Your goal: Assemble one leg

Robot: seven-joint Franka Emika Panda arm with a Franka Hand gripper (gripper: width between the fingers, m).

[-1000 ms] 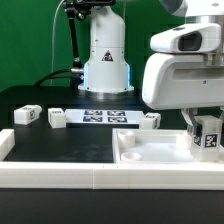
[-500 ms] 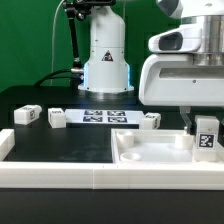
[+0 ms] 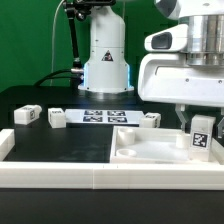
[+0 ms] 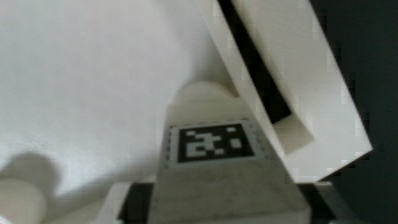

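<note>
My gripper [image 3: 199,128] is shut on a leg [image 3: 201,134], a small white oblong block with a black-and-white tag. It holds the leg upright over the near right corner of the large white tray-like piece [image 3: 150,155]. In the wrist view the leg [image 4: 214,140] runs out from between my fingers toward the tray's white floor [image 4: 89,80], close to its raised rim [image 4: 285,90]. Three more legs lie on the black table: one [image 3: 27,115] and another [image 3: 57,118] at the exterior view's left, and one [image 3: 150,120] behind the tray.
The marker board [image 3: 104,116] lies flat in front of the robot base [image 3: 105,72]. A white wall [image 3: 60,178] runs along the near edge of the table. Another white edge [image 3: 5,146] stands at the exterior view's left.
My gripper has moved slightly toward the exterior view's left with the leg, keeping it over the tray's right corner.
</note>
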